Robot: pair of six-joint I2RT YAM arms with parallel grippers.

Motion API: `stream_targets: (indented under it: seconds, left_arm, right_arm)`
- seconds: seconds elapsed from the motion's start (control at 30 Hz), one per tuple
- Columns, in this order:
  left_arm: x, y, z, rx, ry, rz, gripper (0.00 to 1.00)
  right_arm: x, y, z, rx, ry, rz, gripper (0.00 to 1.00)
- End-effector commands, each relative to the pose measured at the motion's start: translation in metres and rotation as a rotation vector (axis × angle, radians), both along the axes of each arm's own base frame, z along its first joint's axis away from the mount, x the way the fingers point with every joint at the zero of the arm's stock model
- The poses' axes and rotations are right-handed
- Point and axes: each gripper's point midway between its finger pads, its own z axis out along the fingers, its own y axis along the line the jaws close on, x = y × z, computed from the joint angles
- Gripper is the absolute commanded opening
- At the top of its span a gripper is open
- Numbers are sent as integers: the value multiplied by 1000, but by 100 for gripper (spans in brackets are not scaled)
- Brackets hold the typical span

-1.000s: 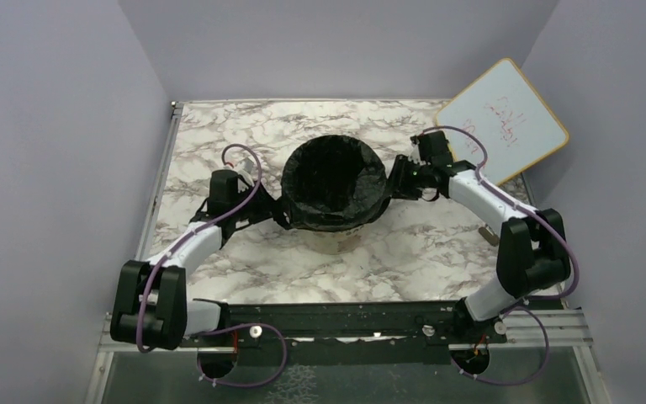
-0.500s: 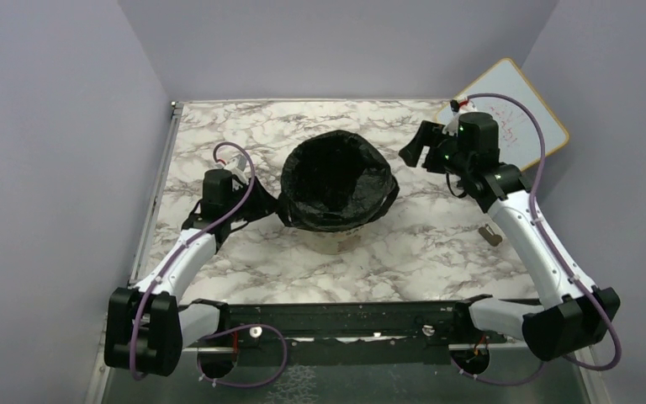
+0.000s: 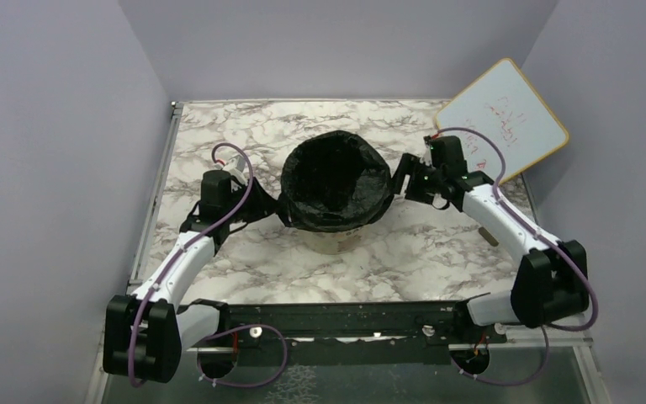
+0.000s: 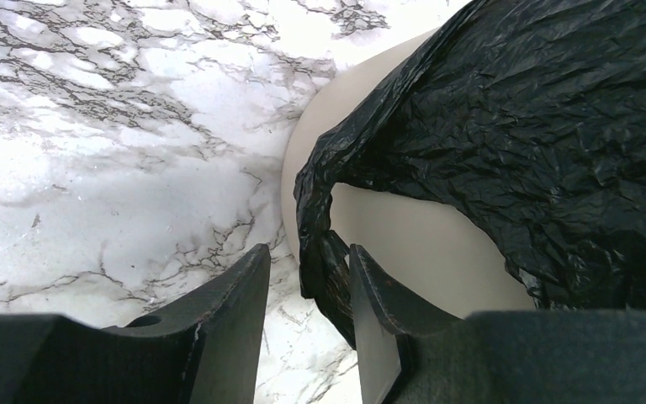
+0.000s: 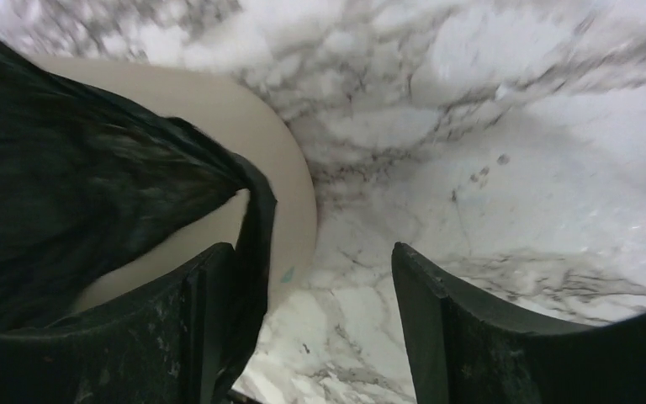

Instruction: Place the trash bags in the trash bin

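Left claw (image 4: 307,252), jaws parted, straddles a hanging fold of the bag (image 4: 513,126) w/o pinching it. It was narrower a moment ago, so we read this as a release. Right claw (image 5: 313,252), spread wide, is back beside the right rim of the bin (image 5: 290,168) after swinging up & away toward the board (image 3: 505,118); bag edge brushes one finger, nothing gripped. Bag lines the bin, top folded out over the rim; bin stands mid-way across the table (image 3: 437,244). We judge the task approx. done. L arm (image 3: 177,261) & R arm (image 3: 505,223) reach in low from opposite sides, elbows bent.
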Motion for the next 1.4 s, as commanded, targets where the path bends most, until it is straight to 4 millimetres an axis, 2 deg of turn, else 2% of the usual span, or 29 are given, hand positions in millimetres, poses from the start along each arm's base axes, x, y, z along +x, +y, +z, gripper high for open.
stream_targets:
  seconds: [0.0, 0.07, 0.13, 0.27, 0.33, 0.4, 0.53, 0.63, 0.7, 0.73, 0.8, 0.87, 1.0, 1.07, 1.17, 1.23, 1.37]
  left_arm:
    - [0, 2, 11, 0, -28, 0, 42]
    - [-1, 3, 11, 1, -27, 5, 42]
    - [-2, 3, 13, 1, -29, 6, 42]
    - [-4, 5, 15, 12, -38, 10, 42]
    - [-4, 6, 16, 13, -41, 13, 42]
    - [-4, 5, 19, 8, -48, 12, 42]
    - [-4, 5, 18, 7, -47, 12, 43]
    - [-4, 5, 18, 6, -46, 12, 43]
    - [-4, 5, 16, 3, -45, 16, 45]
    - [-4, 5, 15, 0, -43, 19, 47]
    - [-5, 5, 11, -6, -35, 27, 49]
    - [-5, 7, 1, -5, -7, 48, 52]
    - [-5, 6, -10, 0, 32, 40, 52]
    - [-5, 2, -9, -22, 24, 23, 52]
    - [-5, -2, -7, -45, 24, 11, 53]
    - [-6, -4, -8, -57, 23, 1, 53]
    - [-10, -6, -22, -43, 82, -31, 54]
  right_arm:
    - [-10, 31, -29, 146, 125, 100, 71]
    - [-4, 21, -43, 81, 180, 46, 67]
    - [3, 13, -45, 21, 187, 21, 66]
    - [14, 7, -18, -27, 134, 21, 66]
    - [18, -4, -3, -65, 89, -29, 72]
    - [18, -19, 3, -102, 61, -111, 77]
    - [14, -36, 12, -141, 6, -186, 78]
    - [16, -49, 40, -172, -69, -231, 76]
    - [16, -59, 74, -173, -155, -289, 75]
    - [15, -58, 92, -149, -217, -276, 75]
    - [10, -28, 133, -53, -388, -78, 73]
    - [-1, 5, 166, 89, -475, 83, 68]
    - [-24, 63, 204, 307, -451, 365, 50]
    - [-31, 95, 204, 272, -425, 454, 49]
    - [-50, 143, 188, 131, -403, 567, 49]
    - [-52, 161, 169, 47, -366, 584, 49]
    - [-48, 164, 114, -300, -279, 548, 48]
